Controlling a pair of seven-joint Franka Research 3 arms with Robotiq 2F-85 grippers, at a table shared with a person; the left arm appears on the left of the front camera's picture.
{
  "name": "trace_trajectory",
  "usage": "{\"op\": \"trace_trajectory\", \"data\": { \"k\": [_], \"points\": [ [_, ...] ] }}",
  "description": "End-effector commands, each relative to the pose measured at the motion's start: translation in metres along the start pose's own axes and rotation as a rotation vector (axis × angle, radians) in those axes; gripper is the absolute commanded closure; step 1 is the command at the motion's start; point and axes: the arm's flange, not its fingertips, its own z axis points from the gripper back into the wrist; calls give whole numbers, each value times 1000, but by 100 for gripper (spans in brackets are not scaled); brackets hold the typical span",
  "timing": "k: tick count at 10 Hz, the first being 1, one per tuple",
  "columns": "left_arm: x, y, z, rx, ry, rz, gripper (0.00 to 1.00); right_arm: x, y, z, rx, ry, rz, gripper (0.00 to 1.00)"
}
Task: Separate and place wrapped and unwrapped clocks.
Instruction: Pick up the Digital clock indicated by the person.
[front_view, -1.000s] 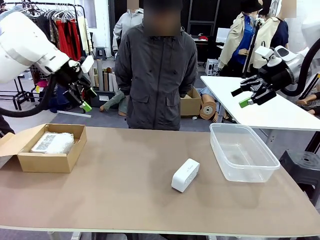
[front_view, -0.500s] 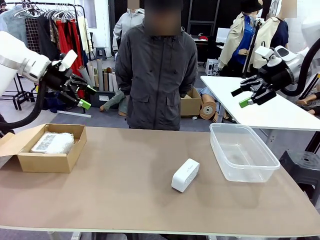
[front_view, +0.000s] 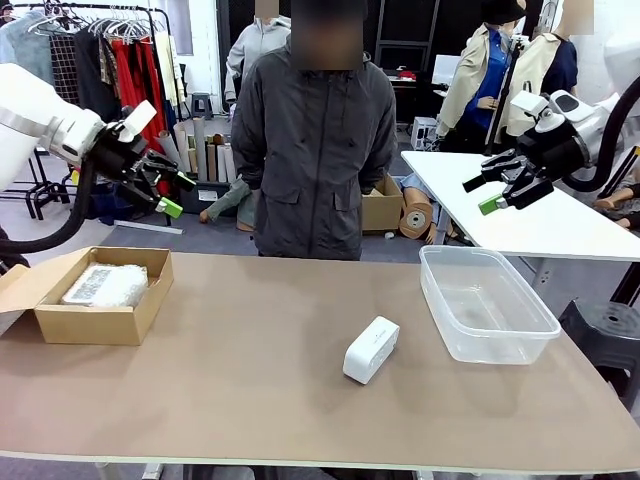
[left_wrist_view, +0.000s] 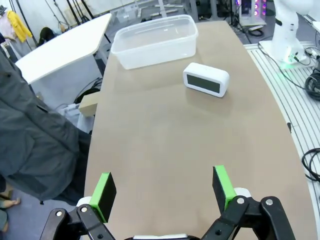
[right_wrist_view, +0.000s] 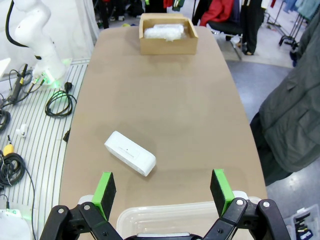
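A bare white clock (front_view: 370, 350) lies on the brown table near its middle; its dark face shows in the left wrist view (left_wrist_view: 206, 79), its white back in the right wrist view (right_wrist_view: 130, 153). Wrapped clocks (front_view: 106, 285) in crinkly clear plastic lie inside the cardboard box (front_view: 60, 322) at the table's left, seen far off too (right_wrist_view: 163, 31). My left gripper (front_view: 172, 195) hangs open high above the box's far side, holding nothing (left_wrist_view: 164, 189). My right gripper (front_view: 480, 195) is open in the air above the clear tub, also holding nothing (right_wrist_view: 163, 189).
An empty clear plastic tub (front_view: 533, 331) stands at the table's right (left_wrist_view: 155, 46). A person in a dark jacket (front_view: 312, 150) stands at the far edge, hands down. A white table (front_view: 540, 225) lies behind at right. Bare tabletop surrounds the bare clock.
My left arm turned its gripper nearly in place to point right and slightly down. The right arm and the clocks stayed put.
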Motion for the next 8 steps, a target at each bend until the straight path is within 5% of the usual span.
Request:
{"op": "trace_trajectory", "data": {
  "k": [1, 8],
  "points": [
    [2, -5, 3, 15, 1, -5, 0, 1, 2, 0, -3, -2, 2, 0],
    [2, -5, 3, 15, 1, -5, 0, 1, 2, 0, -3, -2, 2, 0]
  ]
}}
